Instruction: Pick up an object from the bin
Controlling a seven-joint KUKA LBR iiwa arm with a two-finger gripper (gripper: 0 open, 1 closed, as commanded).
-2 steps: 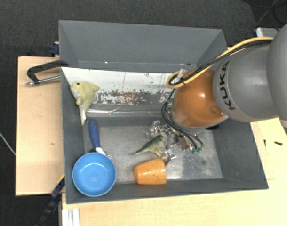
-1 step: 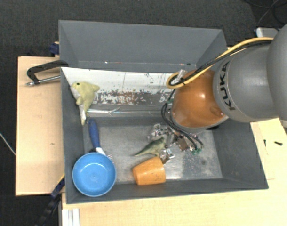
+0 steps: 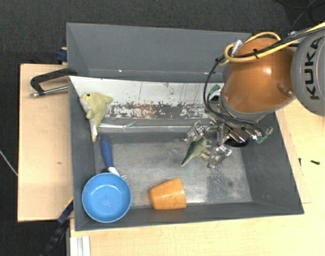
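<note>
Nearest, in the 7 o'clock corner of the grey bin [image 3: 141, 49], lies a round blue bowl facing up, with a separate blue-handled utensil beyond it toward 12 o'clock. Just to its right, at 6 o'clock on the floor, an orange cup [image 3: 168, 193] lies on its side, apart from the bowl. Farther in, a little toward 3 o'clock from the middle of the floor, the gripper [image 3: 208, 145] hangs under the arm's orange wrist cover [image 3: 256, 84]. Its two metal fingers stand on either side of a small green toy animal [image 3: 193, 153] and look clamped on it. The toy is tilted, its thin tail pointing to 7 o'clock. Whether it touches the floor cannot be told. Farthest, in the 10 o'clock corner, a pale yellow soft toy [image 3: 96, 108] leans against the left wall, well apart from the gripper.
</note>
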